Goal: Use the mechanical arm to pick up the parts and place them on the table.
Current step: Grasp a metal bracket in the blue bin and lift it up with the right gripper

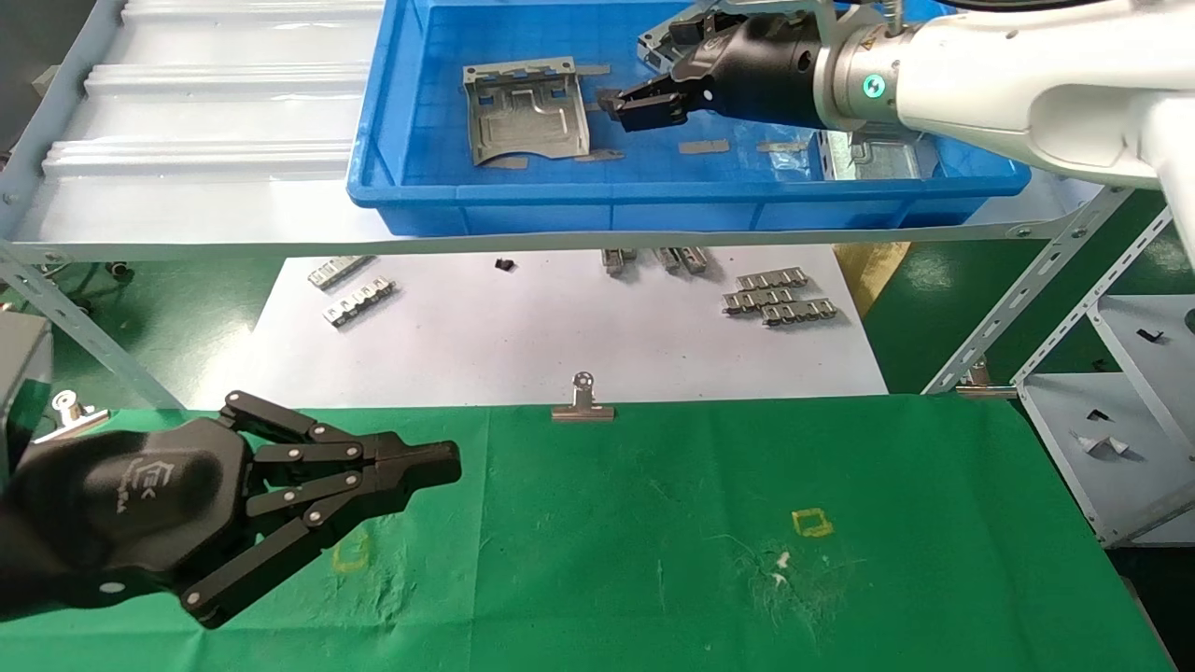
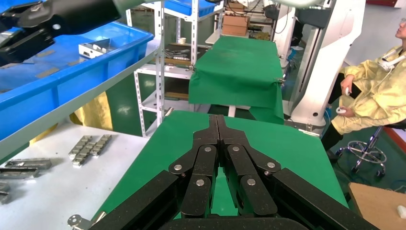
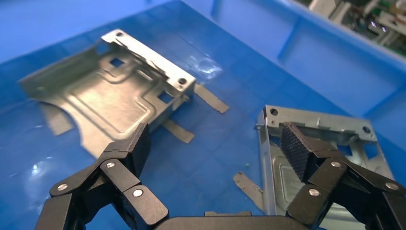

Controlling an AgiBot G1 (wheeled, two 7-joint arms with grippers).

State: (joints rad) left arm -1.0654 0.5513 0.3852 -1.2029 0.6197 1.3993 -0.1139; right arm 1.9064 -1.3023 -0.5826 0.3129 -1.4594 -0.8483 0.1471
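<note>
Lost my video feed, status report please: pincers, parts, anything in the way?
Right pincer open, empty, over blue bin. Left pincer shut, parked above green table. At least three parts in the bin. Nothing blocking.

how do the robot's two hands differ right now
The right hand is open, reaching into the blue bin between two sheet-metal parts. The left hand is shut and empty, hovering over the green table. Both are black, with linked fingers.
</note>
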